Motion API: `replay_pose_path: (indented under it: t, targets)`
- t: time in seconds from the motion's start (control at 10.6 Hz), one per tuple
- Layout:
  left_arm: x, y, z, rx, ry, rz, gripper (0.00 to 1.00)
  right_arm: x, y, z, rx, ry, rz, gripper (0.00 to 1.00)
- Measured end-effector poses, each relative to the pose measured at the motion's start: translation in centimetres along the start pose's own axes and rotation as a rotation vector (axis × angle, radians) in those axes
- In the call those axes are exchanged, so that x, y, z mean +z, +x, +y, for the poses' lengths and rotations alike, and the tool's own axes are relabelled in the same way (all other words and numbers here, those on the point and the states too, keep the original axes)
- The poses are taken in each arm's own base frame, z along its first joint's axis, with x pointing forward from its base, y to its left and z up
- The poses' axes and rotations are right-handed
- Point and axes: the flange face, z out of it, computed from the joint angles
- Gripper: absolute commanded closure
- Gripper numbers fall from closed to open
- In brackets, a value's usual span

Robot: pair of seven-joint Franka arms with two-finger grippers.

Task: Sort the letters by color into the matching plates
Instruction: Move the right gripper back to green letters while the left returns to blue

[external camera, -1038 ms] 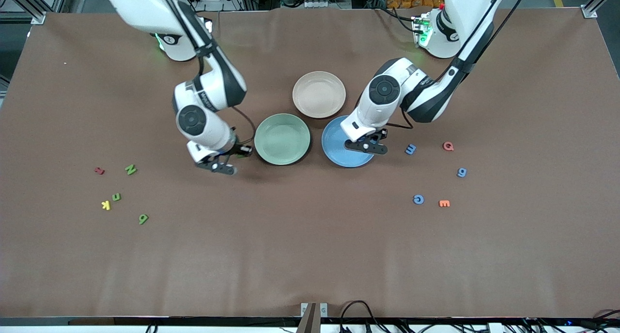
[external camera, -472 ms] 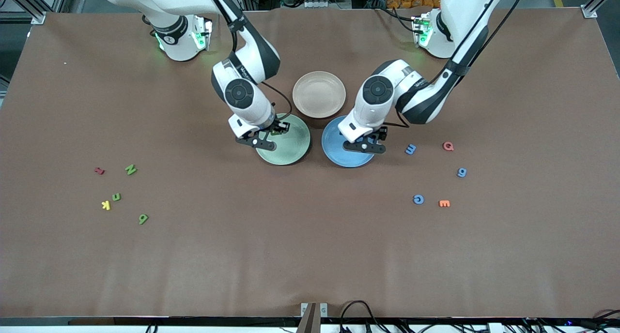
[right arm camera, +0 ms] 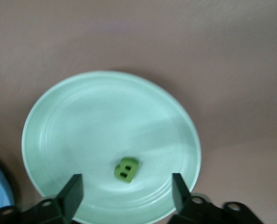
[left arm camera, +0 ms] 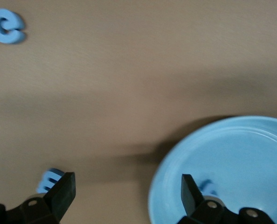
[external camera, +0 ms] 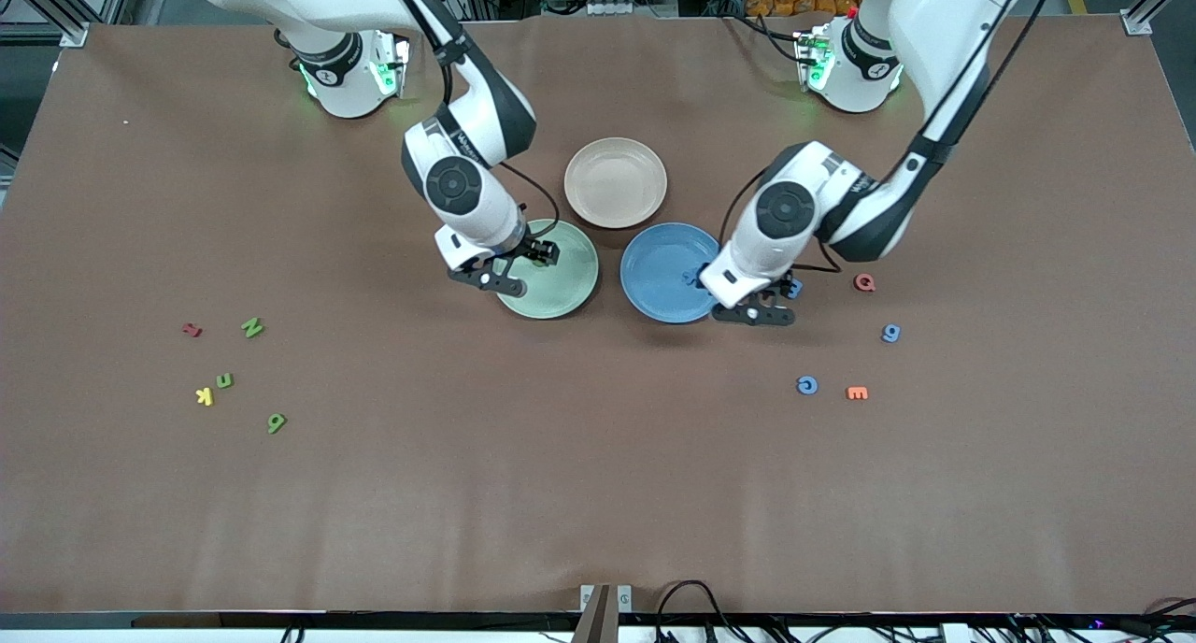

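Observation:
The mint green plate point(external camera: 561, 274) holds one green letter point(right arm camera: 127, 169). My right gripper point(right arm camera: 125, 196) hangs open just above that letter, over the plate. A blue letter point(left arm camera: 208, 186) lies in the blue plate point(external camera: 659, 269). My left gripper point(left arm camera: 128, 193) is open and empty over the table between that plate point(left arm camera: 231, 158) and a blue E point(left arm camera: 49, 179). Blue C point(external camera: 807, 385) and blue 9 point(external camera: 890, 333) lie nearer the left arm's end. Green N point(external camera: 251, 326), u point(external camera: 225, 379) and 6 point(external camera: 276, 422) lie toward the right arm's end.
A beige-pink plate point(external camera: 616, 181) sits farther from the front camera than the two plates. A red Q point(external camera: 864, 282) and an orange E point(external camera: 857, 392) lie among the blue letters. A red letter point(external camera: 192, 329) and a yellow K point(external camera: 204, 396) lie among the green ones.
My right gripper moved from beside the green plate to over it and opened, leaving a green letter in it. My left gripper opened over the blue plate, then moved off toward the blue E.

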Motion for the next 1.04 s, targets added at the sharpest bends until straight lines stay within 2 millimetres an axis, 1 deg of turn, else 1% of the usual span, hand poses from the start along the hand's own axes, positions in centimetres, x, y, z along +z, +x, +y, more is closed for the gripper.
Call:
replay_pose_path:
  t: [0.09,0.19,0.28,0.38,0.47,0.57,0.66,0.85,1.04]
  targets:
    - [0.0,0.8,-1.8,0.008,0.002,-0.001,0.00,-0.4,1.6,1.2,0.011,0.002,0.000,0.00]
    - [0.0,1.7,-4.3,0.019,0.004,0.001,0.00,-1.0,3.8,2.8,0.013,0.009,0.003,0.00]
    - [-0.1,2.8,-7.4,0.033,0.002,0.003,0.00,-1.7,6.3,4.8,0.015,0.020,0.010,0.00]
    - [-0.1,3.7,-10.5,0.044,-0.001,0.003,0.00,-2.7,9.0,7.2,0.016,0.034,0.020,0.00]
    - [-0.1,4.2,-13.0,0.059,0.006,0.005,0.00,-3.6,11.6,9.7,0.019,0.046,0.031,0.00]
    - [0.1,4.4,-14.8,0.076,0.027,0.006,0.00,-4.5,13.8,12.2,0.025,0.055,0.044,0.00]
    - [0.4,4.4,-16.1,0.082,0.048,0.006,0.00,-5.2,15.7,14.5,0.028,0.054,0.059,0.00]
    - [0.9,4.1,-17.9,0.079,0.067,-0.002,0.00,-6.2,18.9,18.6,0.046,0.021,0.096,0.00]
    - [1.3,4.0,-19.2,0.097,0.066,-0.013,0.00,-6.1,21.8,21.8,0.074,-0.002,0.113,0.00]
